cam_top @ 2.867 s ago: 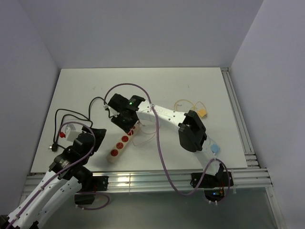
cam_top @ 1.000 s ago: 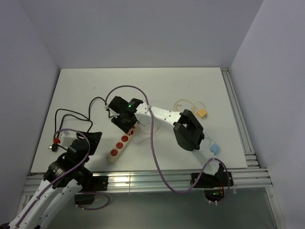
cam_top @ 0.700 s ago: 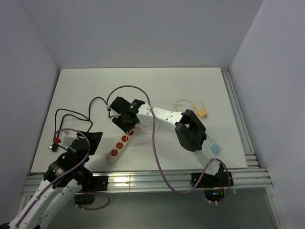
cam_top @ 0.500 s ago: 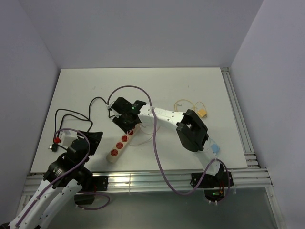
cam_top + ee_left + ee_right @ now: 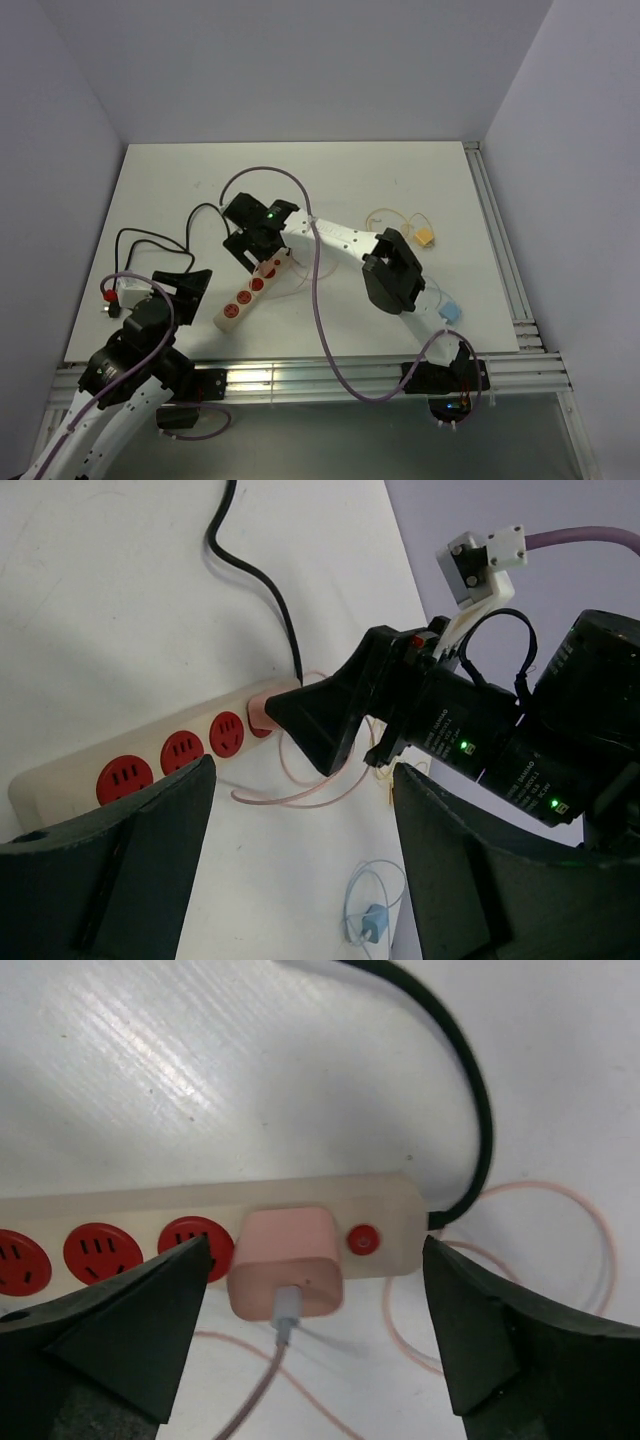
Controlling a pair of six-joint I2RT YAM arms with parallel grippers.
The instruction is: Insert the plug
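The pink plug (image 5: 288, 1262) sits seated in the cream power strip (image 5: 120, 1222), in the socket beside the red switch, with its pink cable trailing toward the camera. My right gripper (image 5: 315, 1252) is open just above it, one finger on each side, touching nothing. In the top view the right gripper (image 5: 255, 247) covers the strip's far end (image 5: 240, 298). My left gripper (image 5: 300, 785) is open by the strip's near end (image 5: 150, 770) and holds nothing. The left wrist view shows the plug (image 5: 262, 708) under the right gripper's fingers (image 5: 315, 720).
The strip's black cable (image 5: 150, 240) loops to the left. The white and red piece at the left edge is part of the left arm. A yellow charger (image 5: 425, 237) and a blue charger (image 5: 451, 312) lie to the right, with thin cables. The right arm's purple cable (image 5: 320, 300) hangs over the middle.
The right gripper has opened and let go of the pink plug, which stays in the strip. The left gripper has opened wider and drawn back, and the strip's near end has shifted slightly left.
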